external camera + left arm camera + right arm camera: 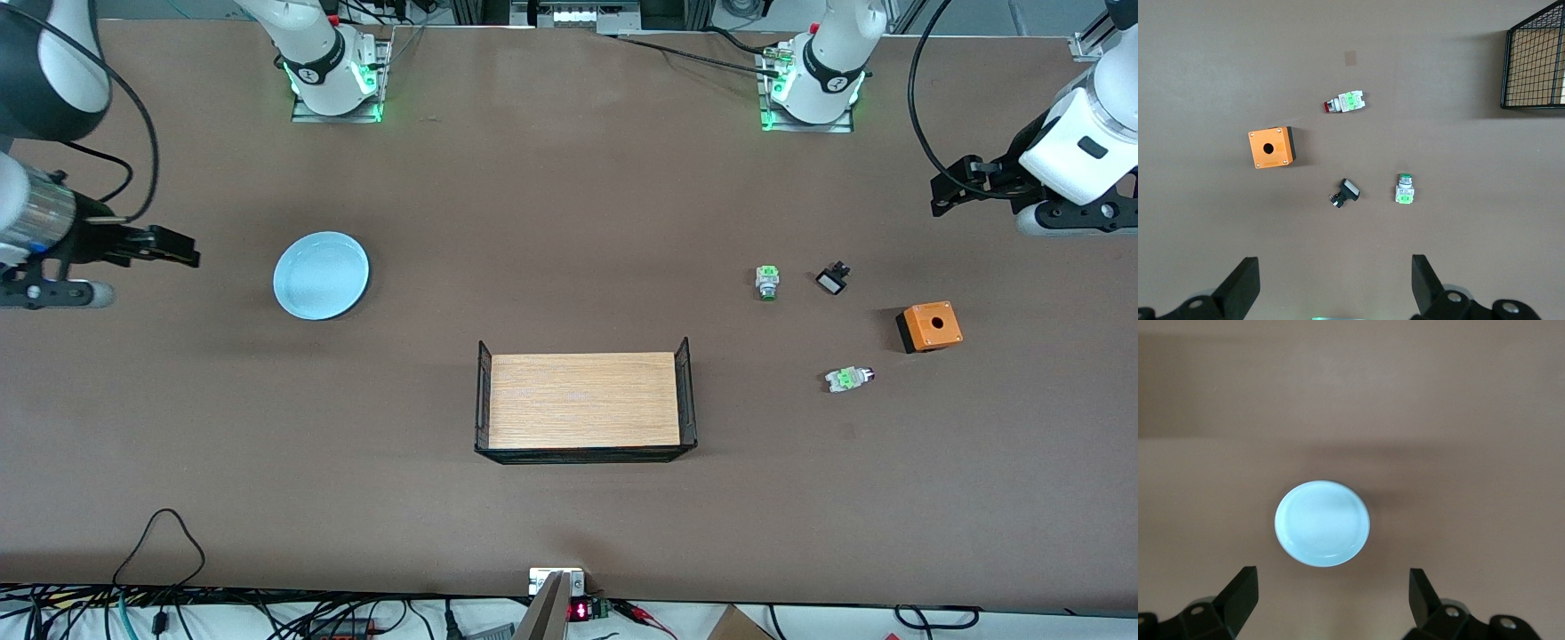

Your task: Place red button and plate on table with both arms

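Both pincers released, plate and red button on the tabletop

We see the left pincer and right pincer up in the air, fingers spread, grasping nothing. The plate rests on the tabletop toward the right arm's end. The red button lies near the orange box

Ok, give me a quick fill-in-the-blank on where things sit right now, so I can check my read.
1. The plate lies toward the ____ arm's end of the table.
2. The red button lies ____ to the front camera than the orange box.
3. The left gripper and right gripper both have their fingers ____.

Missing words: right; nearer; open
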Action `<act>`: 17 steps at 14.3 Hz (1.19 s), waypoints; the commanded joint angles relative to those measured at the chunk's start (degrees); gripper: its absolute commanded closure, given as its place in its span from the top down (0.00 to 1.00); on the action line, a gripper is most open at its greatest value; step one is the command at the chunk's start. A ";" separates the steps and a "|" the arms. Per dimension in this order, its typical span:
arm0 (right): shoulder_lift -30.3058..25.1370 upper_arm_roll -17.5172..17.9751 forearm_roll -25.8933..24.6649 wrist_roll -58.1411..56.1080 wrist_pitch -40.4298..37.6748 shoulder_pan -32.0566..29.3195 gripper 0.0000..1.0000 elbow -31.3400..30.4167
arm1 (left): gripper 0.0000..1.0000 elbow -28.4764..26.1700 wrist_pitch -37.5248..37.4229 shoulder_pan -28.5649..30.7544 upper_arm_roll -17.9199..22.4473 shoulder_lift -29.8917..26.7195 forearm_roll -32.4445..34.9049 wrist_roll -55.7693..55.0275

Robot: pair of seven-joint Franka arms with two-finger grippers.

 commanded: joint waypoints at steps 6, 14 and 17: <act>0.37 -2.42 -0.48 -0.67 -11.88 0.02 1.00 10.95 | 1.00 1.72 -0.77 -0.04 -0.09 0.79 -0.19 1.05; -6.93 -2.07 -0.75 -0.06 -4.94 0.20 1.00 0.56 | 1.00 1.72 -0.77 0.05 0.00 0.79 -0.19 1.13; -6.58 -2.16 -0.22 -0.49 -6.27 0.11 1.00 2.06 | 1.00 1.72 -0.77 -0.04 0.00 0.79 -0.19 1.05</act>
